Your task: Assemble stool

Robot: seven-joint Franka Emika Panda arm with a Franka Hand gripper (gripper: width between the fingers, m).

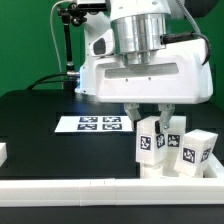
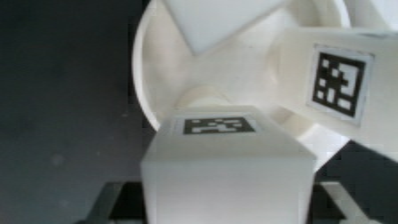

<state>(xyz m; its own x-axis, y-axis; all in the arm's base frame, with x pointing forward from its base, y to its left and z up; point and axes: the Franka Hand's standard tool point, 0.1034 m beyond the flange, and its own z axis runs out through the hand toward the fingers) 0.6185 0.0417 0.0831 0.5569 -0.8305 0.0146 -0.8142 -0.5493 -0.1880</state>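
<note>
My gripper [image 1: 149, 120] hangs at the exterior view's right and is shut on an upright white leg block [image 1: 150, 138]. In the wrist view that held leg block [image 2: 222, 165] fills the space between my fingers [image 2: 125, 195], its square tag [image 2: 221, 126] facing the camera. Beneath it lies the white round seat [image 2: 187, 50], its curved edge against the black table. A second leg block [image 2: 338, 75] with a tag stands on the seat beside the held one. In the exterior view, two more tagged leg blocks [image 1: 176, 140] [image 1: 196, 150] stand close to the right of the held one.
The marker board [image 1: 100, 124] lies flat on the black table, to the exterior view's left of the gripper. A long white rail [image 1: 90, 196] runs along the front edge, and a short white piece [image 1: 3, 152] sits at the left edge. A black stand [image 1: 68, 45] rises at the back.
</note>
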